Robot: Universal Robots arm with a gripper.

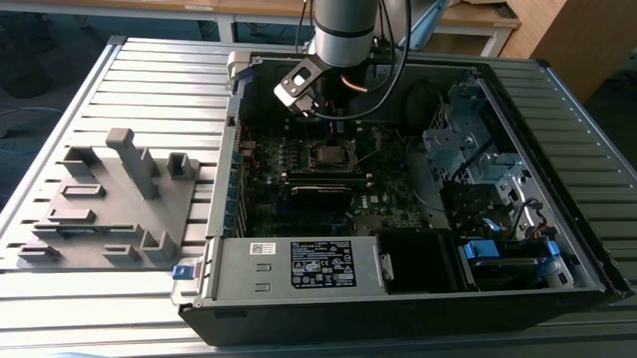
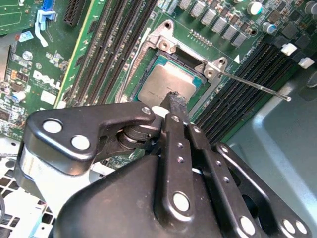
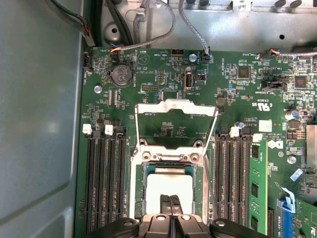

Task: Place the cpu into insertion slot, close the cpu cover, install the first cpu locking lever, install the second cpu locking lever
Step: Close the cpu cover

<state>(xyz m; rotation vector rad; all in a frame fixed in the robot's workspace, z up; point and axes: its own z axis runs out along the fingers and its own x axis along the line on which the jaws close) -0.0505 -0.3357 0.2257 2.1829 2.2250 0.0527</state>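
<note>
Ribbed grey metal surface [image 1: 149, 82] carrying an open computer case [image 1: 398, 322] laid on its side. A grey moulded fixture [image 1: 110, 201] stands on the surface outside the case, well apart from the insertion slot.

The arm [image 1: 344, 26] reaches down into the case above the green motherboard [image 3: 148, 64].

The insertion slot [image 3: 140, 188] lies on the motherboard between two banks of long black memory slots [image 3: 104, 183]. One green memory stick [image 3: 256, 188] is seated in the bank on one side of it.

The cpu [image 3: 168, 184] [image 2: 166, 82] lies flat inside the insertion slot, its silver-grey top facing up.

The cpu cover [image 3: 176, 103] is swung open, standing up from its hinge along one edge of the insertion slot, so that the motherboard shows through its square window.

A thin locking lever [image 2: 252, 85] is unlatched and juts away from one corner of the insertion slot.

The hand [image 3: 170, 198] [image 2: 173, 101] is closed, its two fingertips [image 3: 165, 202] pressed together with nothing between them. They are poised over the cpu near one of its edges. Whether they touch its top cannot be told.
</note>
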